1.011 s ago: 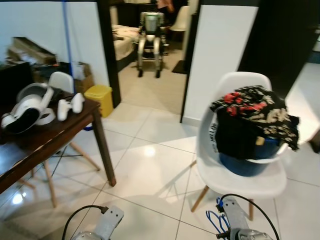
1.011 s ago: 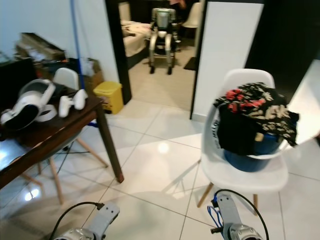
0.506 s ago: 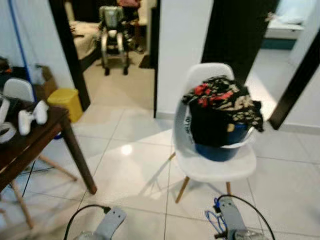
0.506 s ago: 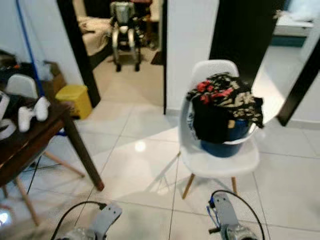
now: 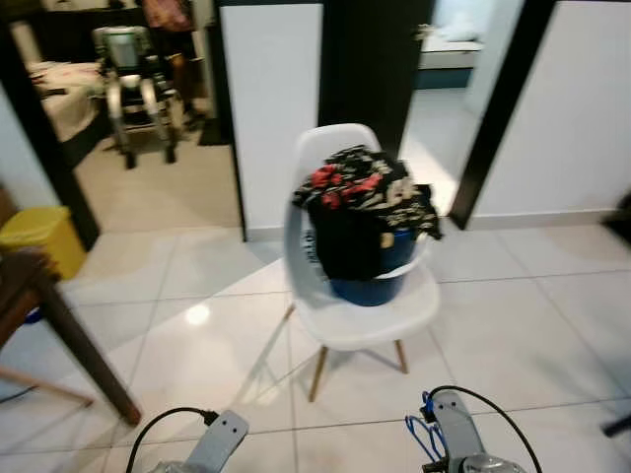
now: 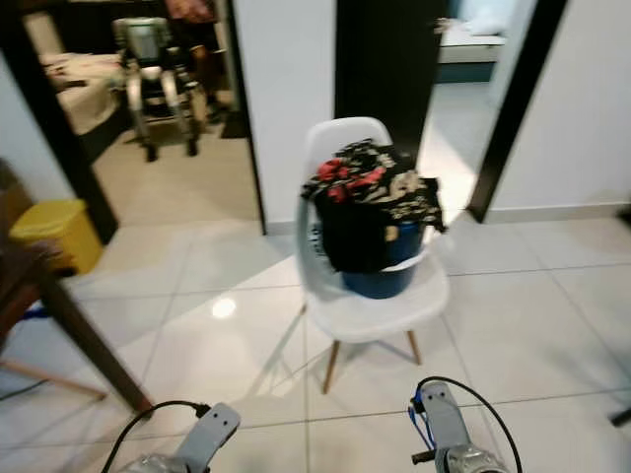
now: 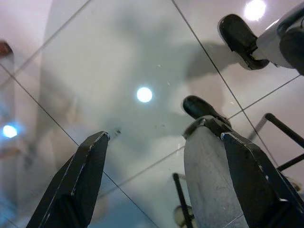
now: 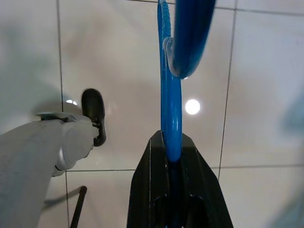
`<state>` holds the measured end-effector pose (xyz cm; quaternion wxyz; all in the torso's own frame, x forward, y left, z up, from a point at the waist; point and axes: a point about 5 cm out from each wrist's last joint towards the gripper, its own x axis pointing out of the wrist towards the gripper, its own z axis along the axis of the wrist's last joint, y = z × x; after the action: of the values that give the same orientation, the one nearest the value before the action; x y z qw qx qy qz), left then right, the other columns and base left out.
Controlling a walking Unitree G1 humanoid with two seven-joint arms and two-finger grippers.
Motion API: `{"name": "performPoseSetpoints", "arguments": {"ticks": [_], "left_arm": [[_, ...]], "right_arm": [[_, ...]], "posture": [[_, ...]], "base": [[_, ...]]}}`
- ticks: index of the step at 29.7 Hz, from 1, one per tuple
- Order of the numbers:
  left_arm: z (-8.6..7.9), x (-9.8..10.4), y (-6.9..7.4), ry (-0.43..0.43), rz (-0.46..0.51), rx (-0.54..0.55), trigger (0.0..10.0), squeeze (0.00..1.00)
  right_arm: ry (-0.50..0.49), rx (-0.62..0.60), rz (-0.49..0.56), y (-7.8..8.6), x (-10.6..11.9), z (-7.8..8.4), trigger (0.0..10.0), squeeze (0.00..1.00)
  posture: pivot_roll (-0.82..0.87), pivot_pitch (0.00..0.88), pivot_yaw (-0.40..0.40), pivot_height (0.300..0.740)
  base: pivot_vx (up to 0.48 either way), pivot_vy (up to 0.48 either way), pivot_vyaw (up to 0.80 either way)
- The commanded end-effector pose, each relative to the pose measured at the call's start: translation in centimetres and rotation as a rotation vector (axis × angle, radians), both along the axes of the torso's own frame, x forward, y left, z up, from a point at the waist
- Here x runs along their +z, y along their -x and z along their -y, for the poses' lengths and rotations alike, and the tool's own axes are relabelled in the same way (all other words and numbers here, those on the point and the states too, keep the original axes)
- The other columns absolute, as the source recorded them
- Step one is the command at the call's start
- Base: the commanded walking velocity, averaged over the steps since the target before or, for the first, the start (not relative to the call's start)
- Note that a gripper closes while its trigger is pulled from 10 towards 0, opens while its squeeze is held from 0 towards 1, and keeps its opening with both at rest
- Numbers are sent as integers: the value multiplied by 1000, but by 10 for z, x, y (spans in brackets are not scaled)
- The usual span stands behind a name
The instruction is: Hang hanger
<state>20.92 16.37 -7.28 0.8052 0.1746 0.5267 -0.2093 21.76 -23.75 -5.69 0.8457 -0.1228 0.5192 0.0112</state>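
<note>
Two jaws of the right gripper (image 8: 173, 154) clamp the blue hanger (image 8: 172, 90), its length running straight out from them above the floor (image 8: 114, 57), while the left gripper (image 7: 161, 180) hangs with jaws wide apart.

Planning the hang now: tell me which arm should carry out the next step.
Right, probably. The right gripper is shut on the blue plastic hanger, its hook curving out beyond the fingertips. The left gripper is open and holds nothing, pointing at the glossy tiled floor.
</note>
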Motion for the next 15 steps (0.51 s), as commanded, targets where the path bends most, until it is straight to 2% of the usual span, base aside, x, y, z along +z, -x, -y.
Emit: {"name": "performPoseSetpoints", "arguments": {"ticks": [1, 10, 15], "left_arm": [[-3, 1, -1, -15, 4, 0, 10000, 0], [-3, 0, 0, -13, 5, 2, 10000, 0], [-3, 0, 0, 6, 5, 23, 10000, 0]], "right_arm": [[1, 8, 3, 0, 0, -1, 10000, 0], [2, 16, 4, 0, 0, -1, 10000, 0], [2, 26, 14, -1, 0, -1, 10000, 0]], "posture": [[-12, 0, 7, 740], [-11, 0, 7, 740], [-11, 0, 7, 740]], "base": [[0, 0, -719], [0, 0, -719], [0, 0, 0]]}}
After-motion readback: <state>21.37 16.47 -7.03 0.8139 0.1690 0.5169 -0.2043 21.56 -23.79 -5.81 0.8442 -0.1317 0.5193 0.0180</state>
